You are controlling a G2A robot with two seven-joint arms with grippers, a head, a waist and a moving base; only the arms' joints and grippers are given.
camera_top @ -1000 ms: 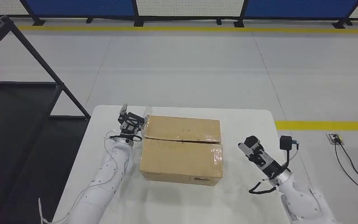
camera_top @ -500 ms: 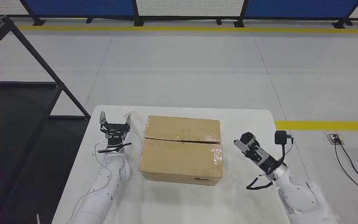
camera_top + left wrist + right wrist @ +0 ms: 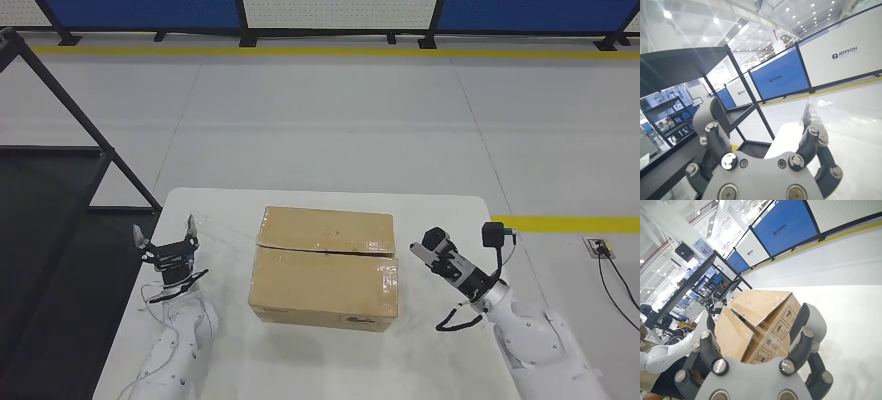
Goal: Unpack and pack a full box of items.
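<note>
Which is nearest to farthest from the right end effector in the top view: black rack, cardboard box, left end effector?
From the right end effector:
1. The cardboard box, just beside it, in the middle of the table.
2. The left end effector, beyond the box, over the table's opposite side.
3. The black rack, off the table past that side.

The brown cardboard box (image 3: pixel 325 265) sits flat in the middle of my desk (image 3: pixel 440 215), long side toward me. Its two top flaps are folded down but unsealed, with a seam gaping between them. One end bears printed handling symbols.
</note>
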